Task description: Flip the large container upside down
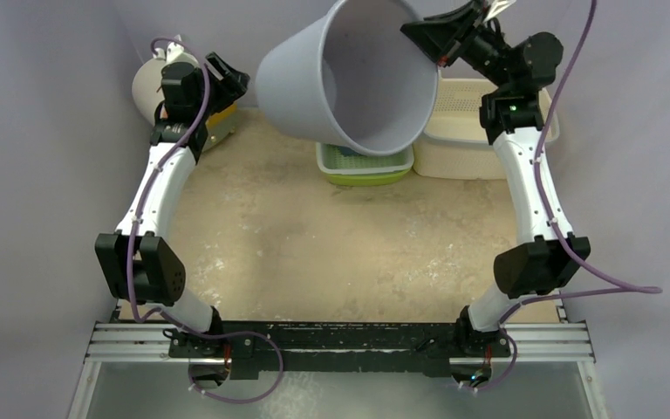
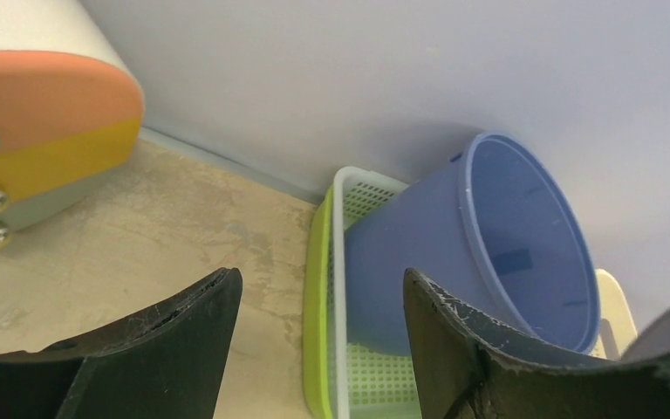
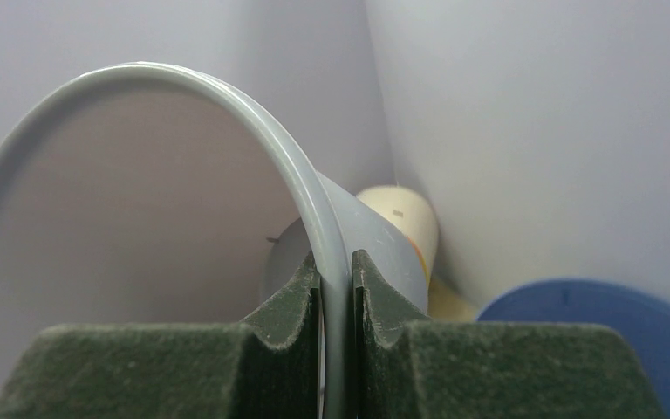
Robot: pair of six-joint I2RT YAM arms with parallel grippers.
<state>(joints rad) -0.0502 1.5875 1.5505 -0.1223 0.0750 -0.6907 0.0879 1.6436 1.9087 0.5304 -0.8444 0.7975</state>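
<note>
1. So far, the large container (image 1: 349, 78) is off the table (image 1: 314, 253) and tipped. It hangs in the air at the far side, above the green basket (image 1: 366, 170). Its open mouth is turned toward the overhead camera and its base points away to the left.
2. Judging from that tilt, the flip looks only part done. The mouth does not face down yet and the container is still off the table. What is left is to roll it further over and set it down on its rim.
3. Right gripper (image 3: 336, 271): the fingers are nearly closed, pinching the thin rim of the container, one finger inside the wall and one outside. The right arm reaches high and far, with its wrist bent inward to the left.
4. Left gripper (image 2: 318, 278): the fingers are spread wide and hold nothing. The left arm is raised at the far left, beside a white and orange object (image 2: 44, 113) and apart from the container. Its camera looks across at a small blue tub (image 2: 419, 253) lying in the green basket.
</note>
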